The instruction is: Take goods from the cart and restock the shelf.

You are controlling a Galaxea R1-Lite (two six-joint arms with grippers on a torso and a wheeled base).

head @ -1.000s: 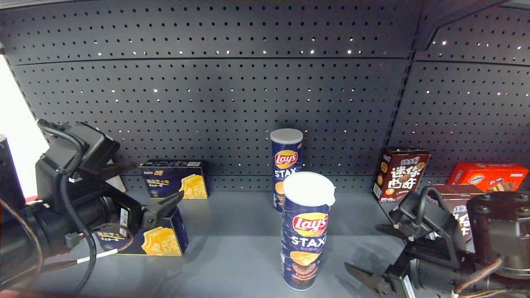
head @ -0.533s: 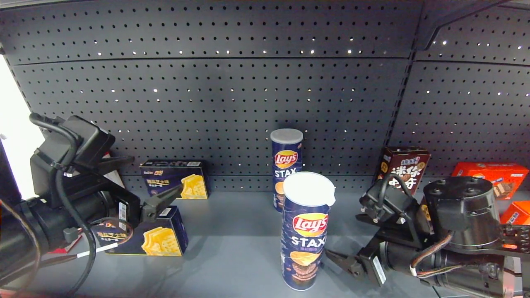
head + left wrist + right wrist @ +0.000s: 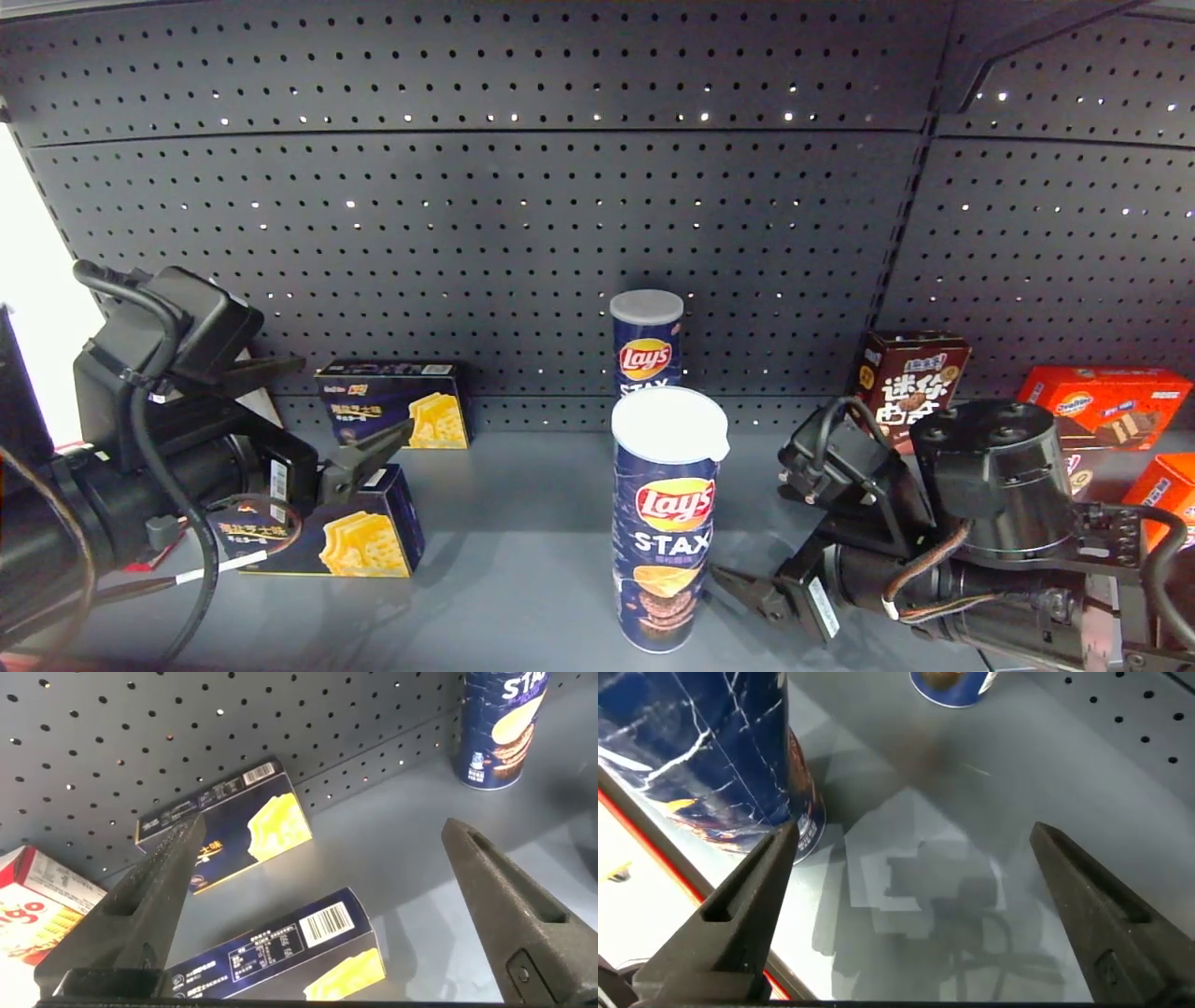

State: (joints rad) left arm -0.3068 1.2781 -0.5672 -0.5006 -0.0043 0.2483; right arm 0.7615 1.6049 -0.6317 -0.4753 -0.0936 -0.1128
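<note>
Two dark blue chip cans stand upright on the grey shelf [image 3: 523, 579]. The front can [image 3: 667, 523] with a white lid is near the shelf's front edge, and the back can [image 3: 646, 345] is by the pegboard. My right gripper [image 3: 752, 569] is open, low on the shelf just right of the front can's base. In the right wrist view the front can [image 3: 710, 756] stands beside one finger [image 3: 747, 905], not between the two. My left gripper [image 3: 327, 420] is open over the front cracker box [image 3: 345, 537], with nothing in it.
A second dark blue cracker box [image 3: 392, 401] stands at the back left. At the right are a brown box [image 3: 910, 387] and orange boxes [image 3: 1106, 406]. A red and white box [image 3: 47, 905] lies at the far left. Bare shelf lies between the cracker boxes and the cans.
My right gripper has moved left along the shelf to the front can's base, and the can has shifted a little to the left. The left arm has barely moved.
</note>
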